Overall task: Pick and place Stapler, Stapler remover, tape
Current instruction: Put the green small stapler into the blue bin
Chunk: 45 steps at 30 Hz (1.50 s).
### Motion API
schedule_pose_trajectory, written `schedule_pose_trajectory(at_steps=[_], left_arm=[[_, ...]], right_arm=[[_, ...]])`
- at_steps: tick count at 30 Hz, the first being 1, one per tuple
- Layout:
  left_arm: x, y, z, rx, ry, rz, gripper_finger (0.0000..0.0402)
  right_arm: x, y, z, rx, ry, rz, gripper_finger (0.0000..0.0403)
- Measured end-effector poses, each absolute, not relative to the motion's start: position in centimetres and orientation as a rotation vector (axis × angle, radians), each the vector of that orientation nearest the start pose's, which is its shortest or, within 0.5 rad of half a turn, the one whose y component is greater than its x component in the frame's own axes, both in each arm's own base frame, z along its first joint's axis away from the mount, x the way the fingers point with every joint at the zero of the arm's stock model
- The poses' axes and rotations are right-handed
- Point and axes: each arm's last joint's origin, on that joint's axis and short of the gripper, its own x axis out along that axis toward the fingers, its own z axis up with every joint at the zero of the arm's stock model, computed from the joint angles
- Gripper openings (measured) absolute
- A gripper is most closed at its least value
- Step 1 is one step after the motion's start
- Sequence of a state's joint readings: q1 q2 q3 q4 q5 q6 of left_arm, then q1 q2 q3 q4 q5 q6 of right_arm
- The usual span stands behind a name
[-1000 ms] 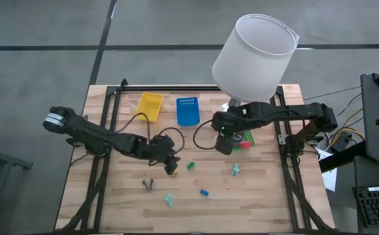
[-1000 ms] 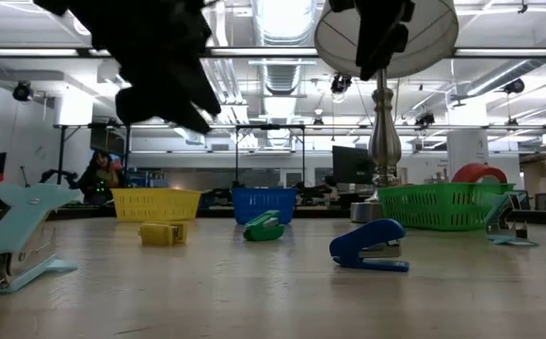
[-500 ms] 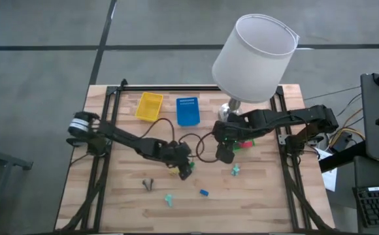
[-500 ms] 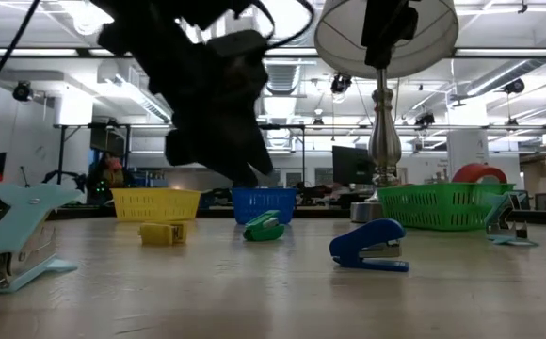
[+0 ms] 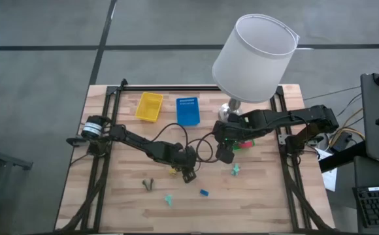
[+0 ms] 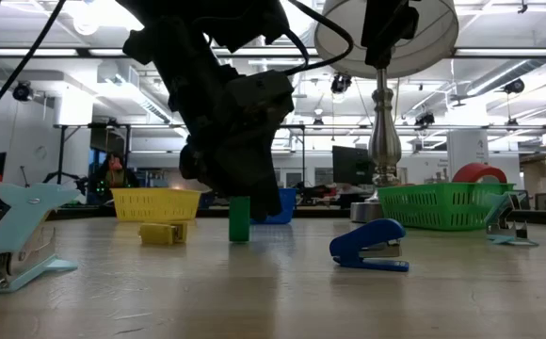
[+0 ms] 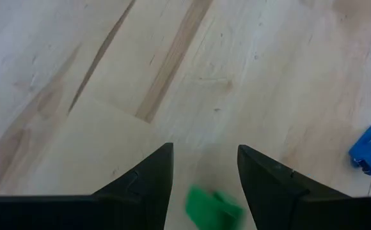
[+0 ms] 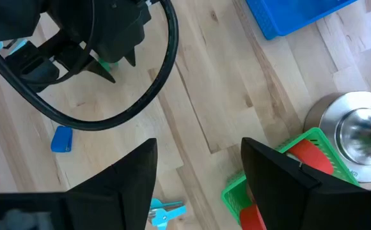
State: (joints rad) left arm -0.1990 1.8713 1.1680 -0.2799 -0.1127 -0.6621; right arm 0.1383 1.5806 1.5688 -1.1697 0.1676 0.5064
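Observation:
My left gripper [image 5: 189,174] [image 7: 205,148] is low over the middle of the table, open, fingers pointing down. A small green stapler [image 6: 240,218] [image 7: 212,208] stands on end on the table between its fingers, its top hidden by the gripper in the low view. My right gripper [image 5: 223,155] [image 8: 198,144] hangs open above the table beside the green basket [image 8: 272,176], touching nothing. Red tape rolls [image 8: 310,156] [image 6: 478,172] lie in that basket. A blue stapler [image 5: 204,193] [image 6: 371,246] lies flat nearby. My left gripper comes at the green stapler from above with a finger on either side. In the left wrist view the stapler's side [image 7: 236,207] lies against one finger, with a gap to the other. The stapler stands upright, its lower end [image 6: 240,237] on the table.
Yellow basket [image 5: 149,106] and blue basket [image 5: 188,111] at the far edge; lamp [image 5: 255,55] beside the green basket. A yellow stapler [image 6: 163,233], teal pieces [image 5: 169,199] [image 5: 235,170] and a dark remover [image 5: 148,185] lie scattered. The left arm's cable [image 8: 166,76] loops mid-table.
My left gripper has swung toward the table's right and near edges and come down over the green stapler. The stapler, lying flat before, now stands on end. My right gripper shifted slightly toward the near edge early on, then kept still.

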Motion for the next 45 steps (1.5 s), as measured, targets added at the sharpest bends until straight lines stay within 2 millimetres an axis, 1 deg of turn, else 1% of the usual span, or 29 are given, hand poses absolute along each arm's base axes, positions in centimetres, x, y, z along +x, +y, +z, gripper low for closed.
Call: schedule_pose_trajectory(at_steps=[6,12,17,19,21,24,26,29,32,39,45], left_arm=[[36.4,-6.8,16.2,-0.459,1.001,0.267,0.0177],[36.0,-7.0,17.7,-0.471,0.981,0.231,0.0177],[34.6,-6.7,18.6,-0.408,1.059,0.233,0.0177],[34.1,-6.6,19.2,-0.355,1.089,0.164,0.0176],[33.3,-7.1,20.1,-0.300,1.118,0.067,0.0177],[32.5,-8.4,20.9,-0.206,1.129,-0.107,0.0177],[32.2,-9.3,21.1,-0.142,1.123,-0.173,0.0177],[32.5,-10.0,20.5,-0.097,1.115,-0.163,0.0176],[32.8,-10.1,19.5,-0.089,1.131,-0.147,0.0177],[33.5,-10.4,17.4,-0.119,1.181,-0.101,0.0177],[33.7,-10.4,16.6,-0.109,1.190,-0.073,0.0177]], right_arm=[[30.2,3.7,33.6,0.268,1.123,-0.318,0.0219],[30.3,3.7,33.6,0.261,1.117,-0.332,0.0219],[30.5,3.7,33.6,0.272,1.086,-0.335,0.0219],[30.7,3.7,33.4,0.274,1.078,-0.332,0.0219],[30.7,3.7,33.2,0.273,1.082,-0.333,0.0219],[30.7,3.7,33.0,0.261,1.084,-0.348,0.0219],[30.7,3.6,32.8,0.252,1.080,-0.357,0.0219],[30.9,3.6,32.8,0.248,1.055,-0.373,0.0219],[31.2,3.6,32.9,0.256,1.026,-0.367,0.0219],[31.3,3.6,33.0,0.262,1.008,-0.364,0.0219],[31.4,3.7,33.0,0.266,1.005,-0.365,0.0219]])
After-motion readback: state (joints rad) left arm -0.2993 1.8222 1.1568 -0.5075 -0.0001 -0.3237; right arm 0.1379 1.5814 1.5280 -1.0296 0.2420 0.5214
